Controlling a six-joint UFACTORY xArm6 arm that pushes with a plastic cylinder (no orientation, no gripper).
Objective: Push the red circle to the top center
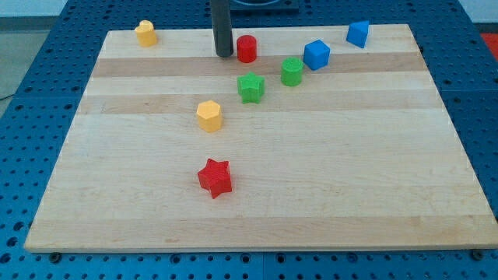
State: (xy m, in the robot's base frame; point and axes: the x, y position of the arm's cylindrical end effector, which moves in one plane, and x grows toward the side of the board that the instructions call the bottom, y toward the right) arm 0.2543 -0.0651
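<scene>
The red circle, a short red cylinder, stands near the top centre of the wooden board. My tip rests on the board just to the left of the red circle, with a narrow gap between them. The dark rod rises straight up out of the view's top.
A green star and a green cylinder lie below and right of the red circle. Two blue blocks sit at the top right. A yellow block is at the top left, another yellow block mid-board, a red star lower down.
</scene>
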